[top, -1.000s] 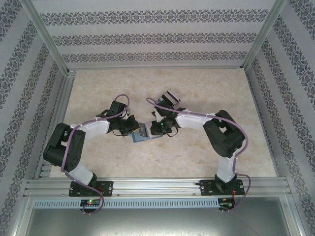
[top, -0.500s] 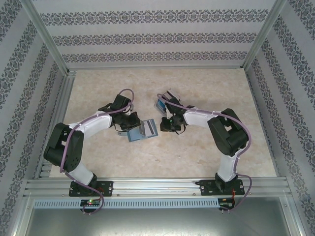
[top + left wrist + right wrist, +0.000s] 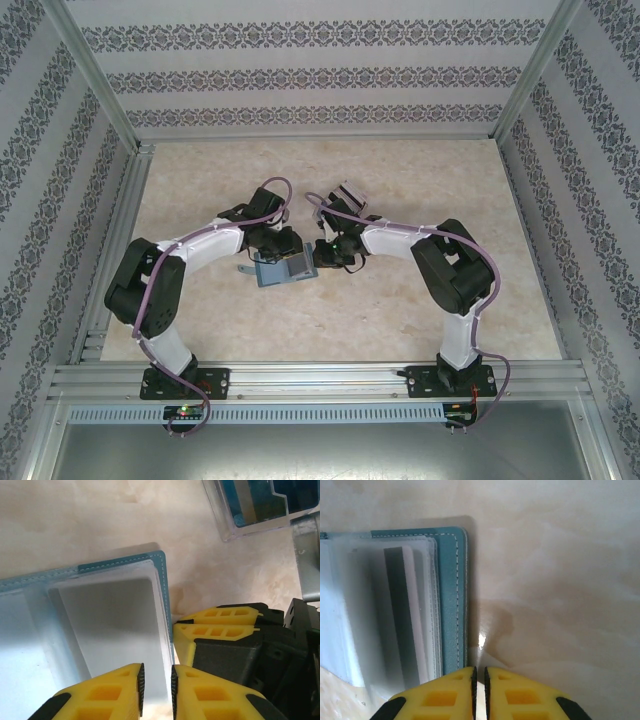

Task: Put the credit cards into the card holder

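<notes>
Claws of both arms meet over the card holder (image 3: 286, 272), which lies open near the middle of the desk (image 3: 430, 170). The holder has a teal cover with pale stitching along its border, and a stack of clear sleeves (image 3: 110, 620) lies fanned on top of it.

The left claw (image 3: 156, 675) hangs over one end of the top sleeve, close to the stitched border. Its yellow fingers (image 3: 120, 690) stand a narrow gap apart, and nothing can be seen pinched between them.

The right claw (image 3: 480, 675) sits just beside the holder's stitched edge, over bare desk. Its pads are pressed almost together, leaving only a thin dark slit. Whether a card is nipped edge-on in that slit cannot be told. From the left wrist, this claw shows lying right against the holder's border, near the left claw.

The credit cards (image 3: 260, 500) that can be made out are blue ones. They stand in a clear case (image 3: 227, 515) on the desk, beyond the holder toward the far edge and apart from it. From the right wrist, a dark strip shows among the sleeves. It is too blurred to say for certain that it is a card.
</notes>
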Action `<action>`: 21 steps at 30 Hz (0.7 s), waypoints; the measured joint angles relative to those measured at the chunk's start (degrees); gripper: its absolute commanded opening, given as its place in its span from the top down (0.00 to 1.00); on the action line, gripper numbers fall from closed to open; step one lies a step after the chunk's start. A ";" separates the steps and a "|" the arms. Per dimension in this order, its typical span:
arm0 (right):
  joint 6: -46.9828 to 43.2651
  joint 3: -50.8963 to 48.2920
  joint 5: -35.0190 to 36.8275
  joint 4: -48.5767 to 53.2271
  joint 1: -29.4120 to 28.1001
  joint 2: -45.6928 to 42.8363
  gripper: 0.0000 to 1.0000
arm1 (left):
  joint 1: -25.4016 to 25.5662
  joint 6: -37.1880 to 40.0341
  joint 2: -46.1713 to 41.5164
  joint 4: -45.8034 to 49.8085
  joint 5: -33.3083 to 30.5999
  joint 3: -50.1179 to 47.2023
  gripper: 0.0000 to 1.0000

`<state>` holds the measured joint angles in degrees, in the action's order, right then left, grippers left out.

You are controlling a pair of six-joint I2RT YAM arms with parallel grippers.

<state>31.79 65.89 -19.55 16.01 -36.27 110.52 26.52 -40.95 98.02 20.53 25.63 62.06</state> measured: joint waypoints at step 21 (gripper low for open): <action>-0.24 -5.29 -1.11 0.04 2.10 -7.61 0.83 | 0.15 -0.20 -5.73 -0.26 -4.33 -1.88 0.65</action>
<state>31.55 60.60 -20.67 16.05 -34.17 102.91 26.68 -41.15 92.29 20.27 21.30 60.18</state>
